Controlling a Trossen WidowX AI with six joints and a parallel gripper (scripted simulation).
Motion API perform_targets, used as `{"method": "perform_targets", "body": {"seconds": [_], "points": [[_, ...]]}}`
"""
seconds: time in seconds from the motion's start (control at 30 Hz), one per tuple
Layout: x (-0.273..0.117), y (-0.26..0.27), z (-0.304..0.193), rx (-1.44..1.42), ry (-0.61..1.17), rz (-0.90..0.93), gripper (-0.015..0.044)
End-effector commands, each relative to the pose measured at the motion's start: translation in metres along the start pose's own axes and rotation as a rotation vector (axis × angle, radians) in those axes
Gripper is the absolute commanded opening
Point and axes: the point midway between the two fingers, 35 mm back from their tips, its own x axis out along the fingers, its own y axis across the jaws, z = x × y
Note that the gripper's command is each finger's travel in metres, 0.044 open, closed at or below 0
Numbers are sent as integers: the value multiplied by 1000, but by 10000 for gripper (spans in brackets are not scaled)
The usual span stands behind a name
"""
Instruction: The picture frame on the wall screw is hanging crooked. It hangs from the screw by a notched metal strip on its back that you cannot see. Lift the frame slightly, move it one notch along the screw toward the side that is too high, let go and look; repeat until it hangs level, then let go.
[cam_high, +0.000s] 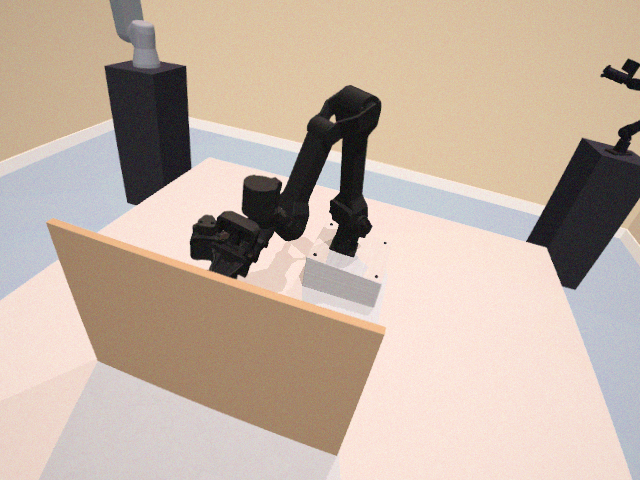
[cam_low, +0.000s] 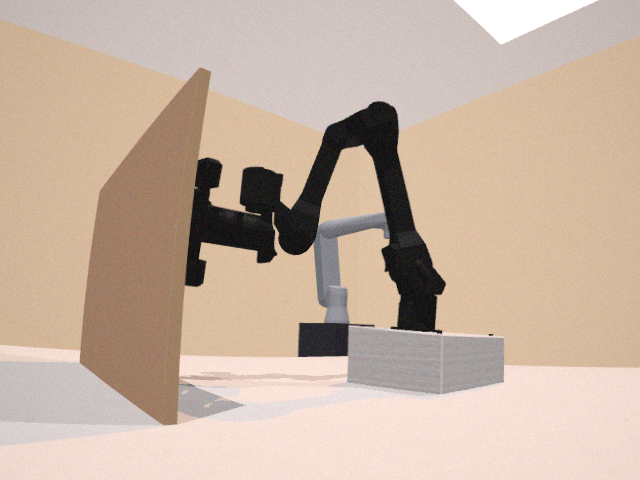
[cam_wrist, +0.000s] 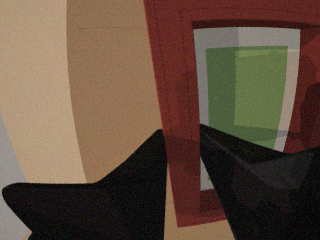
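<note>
One gripper (cam_high: 223, 271) (cam_wrist: 179, 132), clenched on the side rail of the red picture frame (cam_wrist: 175, 115), near its lower corner. My wrist view has the frame in front of the tan panel (cam_high: 217, 315) (cam_low: 134, 258) (cam_wrist: 115, 100), green picture inside a pale mat. From top and exterior, panel hides the frame from me. Black arm (cam_high: 310, 160) (cam_low: 385, 155) bent, its base on the grey block (cam_high: 341, 284) (cam_low: 398, 359).

The top view looks steeply down from behind the wooden panel (cam_high: 217, 335) (cam_low: 134, 258); the exterior looks along it from low at one side — both share panel and arm (cam_high: 305, 165) (cam_low: 387, 180). The wrist camera faces the panel's front (cam_wrist: 110, 90), close.
</note>
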Motion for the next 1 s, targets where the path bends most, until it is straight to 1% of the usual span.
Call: {"method": "perform_targets", "body": {"seconds": [0.0, 0.97], "points": [[1, 4, 0, -4, 2, 11, 0], [1, -5, 1, -2, -1, 4, 0]]}}
